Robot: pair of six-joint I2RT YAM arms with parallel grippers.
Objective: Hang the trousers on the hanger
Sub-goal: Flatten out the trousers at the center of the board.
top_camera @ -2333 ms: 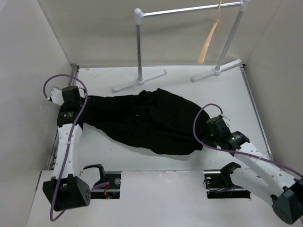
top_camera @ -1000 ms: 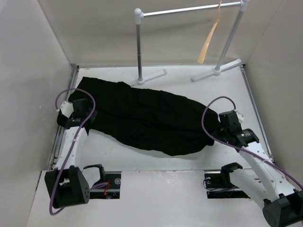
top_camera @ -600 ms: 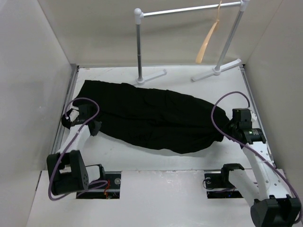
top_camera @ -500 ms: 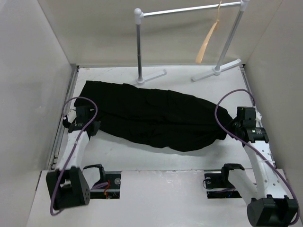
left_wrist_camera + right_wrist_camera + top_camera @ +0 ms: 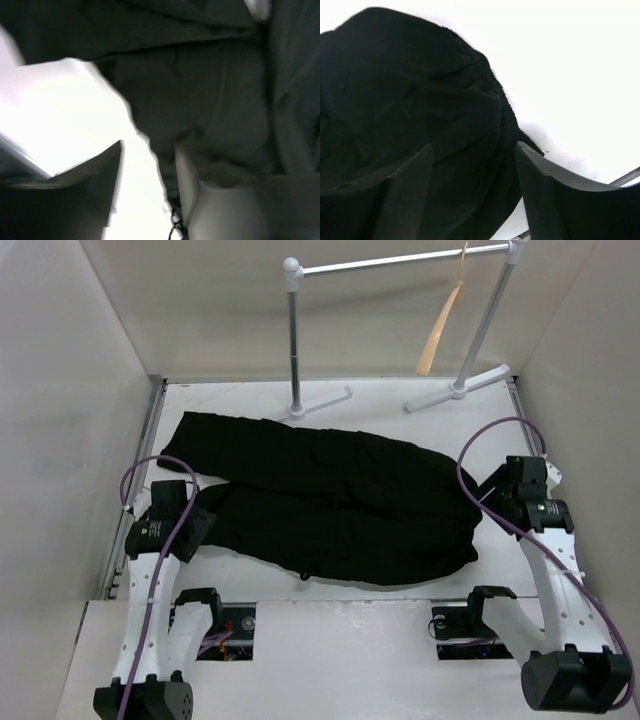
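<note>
I am watching both arms reaching forward with elbows bent, left gripper and right gripper each holding its fingers spread apart

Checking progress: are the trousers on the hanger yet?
No. The trousers lie flat on the table; the hanger hangs bare on the rail.

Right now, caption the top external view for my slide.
Black trousers lie flat between left gripper and right gripper; tan hanger hangs from rail stand.

Black trousers (tan hanger)
</note>
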